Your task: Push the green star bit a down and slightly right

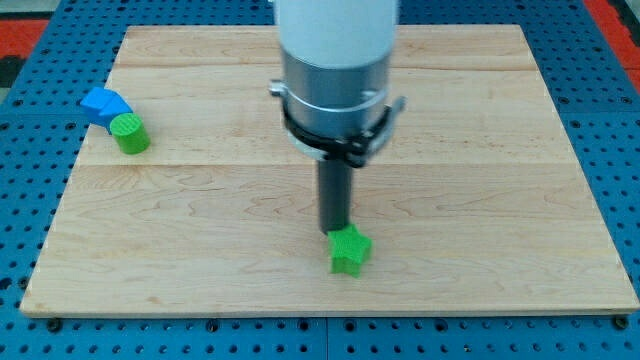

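Note:
The green star (350,251) lies on the wooden board (200,200) near the view's bottom, a little right of centre. My tip (334,231) sits right at the star's upper left edge, touching or nearly touching it. The dark rod rises from there into the grey and white arm body at the view's top centre.
A green cylinder (129,133) stands at the board's left edge, with a blue block (104,104) touching it just above and to the left. A blue pegboard surface (30,200) surrounds the board.

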### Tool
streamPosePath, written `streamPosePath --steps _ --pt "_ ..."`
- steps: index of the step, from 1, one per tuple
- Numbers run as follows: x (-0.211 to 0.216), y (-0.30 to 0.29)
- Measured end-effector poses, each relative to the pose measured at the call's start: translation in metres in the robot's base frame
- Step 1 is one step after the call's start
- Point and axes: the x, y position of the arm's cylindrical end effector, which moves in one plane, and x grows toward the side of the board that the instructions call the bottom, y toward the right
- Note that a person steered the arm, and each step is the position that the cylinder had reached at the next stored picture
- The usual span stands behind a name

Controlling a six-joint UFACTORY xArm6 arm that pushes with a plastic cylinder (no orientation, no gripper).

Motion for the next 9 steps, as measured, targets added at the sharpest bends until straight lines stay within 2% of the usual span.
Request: streamPosePath --steps 1,2,4,5,6,7,8,9 --pt "0.004 -0.005" --pt "0.010 -0.052" --pt "0.016 -0.033" --pt "0.042 -0.054" --pt "0.040 -0.016" --pt "0.000 0.095" --pt "0.000 0.127" --pt "-0.016 0.099"
